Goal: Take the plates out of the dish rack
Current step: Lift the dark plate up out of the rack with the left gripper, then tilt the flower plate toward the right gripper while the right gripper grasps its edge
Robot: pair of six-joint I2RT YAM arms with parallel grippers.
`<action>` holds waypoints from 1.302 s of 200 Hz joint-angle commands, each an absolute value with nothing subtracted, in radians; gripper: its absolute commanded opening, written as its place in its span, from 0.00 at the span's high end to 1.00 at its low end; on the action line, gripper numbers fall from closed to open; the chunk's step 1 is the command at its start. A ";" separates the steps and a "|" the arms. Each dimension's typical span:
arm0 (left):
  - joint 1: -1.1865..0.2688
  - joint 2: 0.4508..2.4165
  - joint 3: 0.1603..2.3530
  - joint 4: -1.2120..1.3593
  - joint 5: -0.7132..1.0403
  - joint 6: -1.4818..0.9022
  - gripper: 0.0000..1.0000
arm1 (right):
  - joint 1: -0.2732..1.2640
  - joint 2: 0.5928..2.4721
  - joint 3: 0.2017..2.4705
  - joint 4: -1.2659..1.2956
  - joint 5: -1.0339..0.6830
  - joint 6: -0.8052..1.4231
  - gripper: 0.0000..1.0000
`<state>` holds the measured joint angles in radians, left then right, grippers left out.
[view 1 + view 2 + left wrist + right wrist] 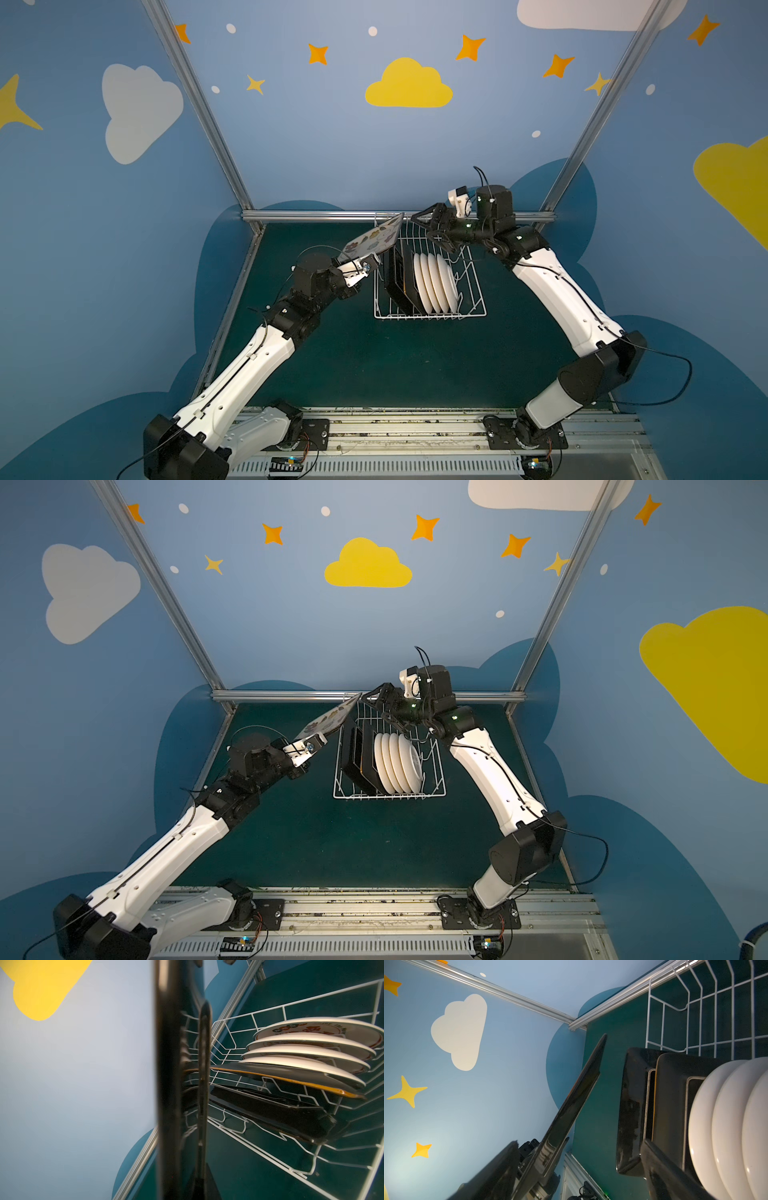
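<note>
The left gripper [365, 266] is clamped narrow on one edge of a rounded-square plate [374, 240]. The plate stands out beyond the fingertips, tilted with its flowered face up, lifted clear of the dish rack [415, 318] just beside it. The left wrist view shows the held plate only edge-on [170, 1084], so I cannot tell how deep the pads bite.

A shallow pinch on a glossy rim is the main risk. The plate's weight hangs well out from the fingers, and a quick swing or wrist roll could let it pivot or slip onto the green mat [374, 365].

In both top views the plate's far corner sits close to the right gripper [422, 227], whose fingers stand wide with nothing between them. If either arm drifts toward the other, corner and finger could knock and jar the hold.

Below the right fingers, two black-backed square plates [397, 282] and four round white plates [436, 282] stand upright between the tines. A careless descent there could snag a wire and drag the rack or tip the row.

The left arm reaches forward from its base with the forearm rising, and its wrist is turned so the fingers point up toward the rack. The right arm arches high with the elbow bent. Its wrist is folded across the rack's far end, and its fingers aim toward the held plate.
</note>
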<state>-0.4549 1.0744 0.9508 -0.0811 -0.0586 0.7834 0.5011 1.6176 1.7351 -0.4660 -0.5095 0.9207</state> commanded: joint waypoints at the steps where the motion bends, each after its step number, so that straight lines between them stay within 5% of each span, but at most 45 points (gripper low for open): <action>1: -0.461 1.013 0.980 0.157 -0.032 0.826 0.97 | 0.519 1.634 1.763 -0.482 -0.535 0.930 0.11; 132: -0.517 0.985 0.926 0.183 -0.056 0.924 0.97 | 0.582 1.719 1.788 -0.548 -0.627 1.019 0.34; 260: -0.520 1.045 0.914 0.272 -0.109 0.936 0.97 | 0.591 1.753 1.789 -0.534 -0.726 1.034 0.79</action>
<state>-0.5224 1.0634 0.8715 0.0196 -0.1055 1.0111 0.5823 1.7340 1.7657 -0.5694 -0.6559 1.0714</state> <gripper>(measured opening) 0.140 0.255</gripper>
